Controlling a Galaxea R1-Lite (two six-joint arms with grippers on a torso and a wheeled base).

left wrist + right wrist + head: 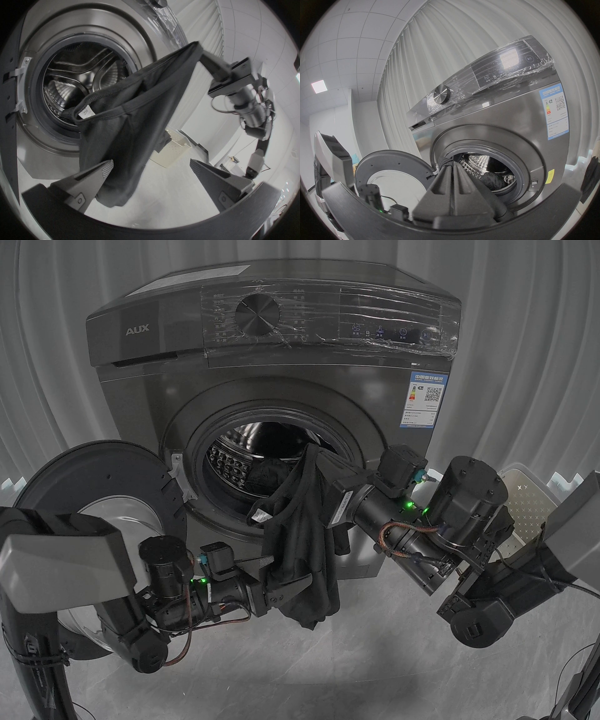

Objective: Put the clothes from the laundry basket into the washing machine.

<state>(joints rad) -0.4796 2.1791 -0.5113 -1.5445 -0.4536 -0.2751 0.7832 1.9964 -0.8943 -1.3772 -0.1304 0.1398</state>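
The round door [94, 490] of the washing machine [275, 377] stands swung wide open at the left. Just in front of it, low before the machine, the left gripper [150, 164] has its fingers [93, 178] spread wide with nothing clamped between them; the lower folds of a black garment [300, 534] drape against one finger. The garment hangs in the air in front of the lower rim of the drum opening [250, 446], one edge with a small white label [262, 515] reaching toward the rim. A second dark piece of clothing [267, 476] lies inside the drum (only a bunched lump of it can be made out). The garment's top edge is pinched in the right gripper [452, 168], whose fingers [440, 193] are pressed together on the cloth, at the mouth of the opening. Farther right, behind the right arm, the pale laundry basket [531, 502] sits on the floor beside the machine.
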